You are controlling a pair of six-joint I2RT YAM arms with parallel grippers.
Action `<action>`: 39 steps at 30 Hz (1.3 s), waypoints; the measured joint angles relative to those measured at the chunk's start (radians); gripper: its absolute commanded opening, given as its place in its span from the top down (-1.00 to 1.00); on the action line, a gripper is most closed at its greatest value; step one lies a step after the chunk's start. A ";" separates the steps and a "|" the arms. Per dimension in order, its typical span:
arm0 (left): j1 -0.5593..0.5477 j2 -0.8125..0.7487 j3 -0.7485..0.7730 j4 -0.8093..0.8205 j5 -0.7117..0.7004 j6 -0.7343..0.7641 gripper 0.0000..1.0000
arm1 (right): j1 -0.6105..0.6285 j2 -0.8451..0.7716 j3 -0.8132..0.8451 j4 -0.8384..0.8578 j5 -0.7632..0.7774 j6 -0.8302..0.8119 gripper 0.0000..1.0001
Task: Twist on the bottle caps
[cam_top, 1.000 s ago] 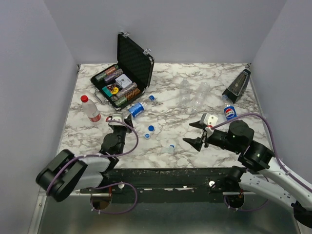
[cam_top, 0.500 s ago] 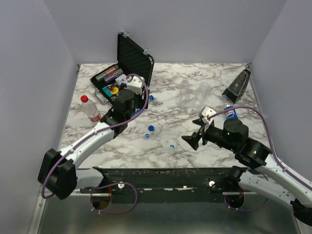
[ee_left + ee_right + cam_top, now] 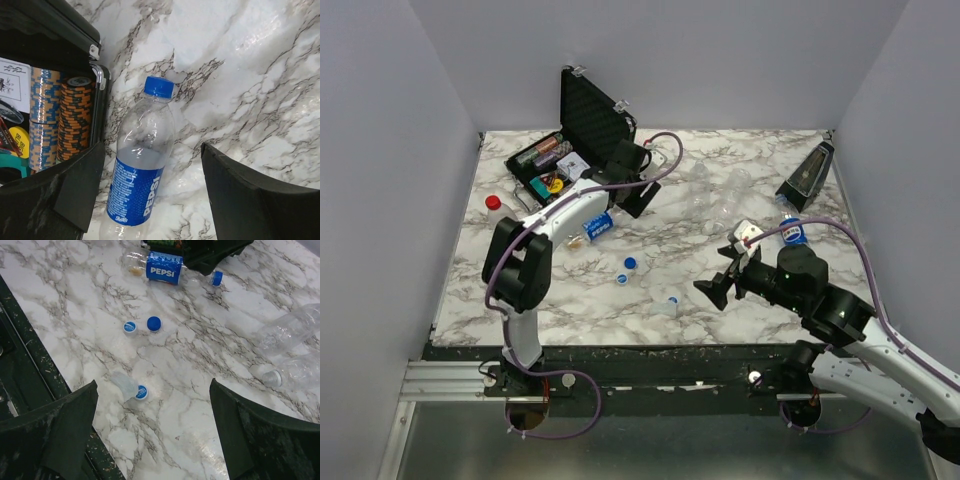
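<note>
Left gripper [image 3: 152,150] open, empty, above lying clear plastic Pepsi bottle [image 3: 140,170] beside black chip case [image 3: 50,20]. Right gripper [image 3: 153,386] wide open to the right of small round blue plastic caps [image 3: 154,323]

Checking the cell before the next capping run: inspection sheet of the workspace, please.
Surface: marble table, no spill seen.
Job's things: three loose caps front centre; two clear bottles lying far centre; red-capped bottle at left, partly hidden by the left arm.
Clutter: open poker chip case; capped Pepsi bottle lying beside it; black metronome-like object and a Pepsi-labelled item at right.
Grippers: left gripper open, straddling the Pepsi bottle with gaps both sides; right gripper open, empty, to the right of the caps.
Cables: purple cable loops off the left wrist near the case.
Surroundings: plain grey walls; nothing else seen.
</note>
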 measured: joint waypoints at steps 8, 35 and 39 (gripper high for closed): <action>0.002 0.221 0.247 -0.137 0.003 0.084 -0.54 | 0.000 -0.006 -0.016 0.000 0.010 -0.008 -0.99; 0.002 0.460 0.441 -0.262 -0.024 0.175 0.61 | 0.000 -0.035 -0.038 0.000 0.026 -0.024 -0.99; 0.002 0.387 0.372 -0.227 -0.024 0.160 0.68 | 0.000 -0.044 -0.040 0.000 0.026 -0.029 -0.99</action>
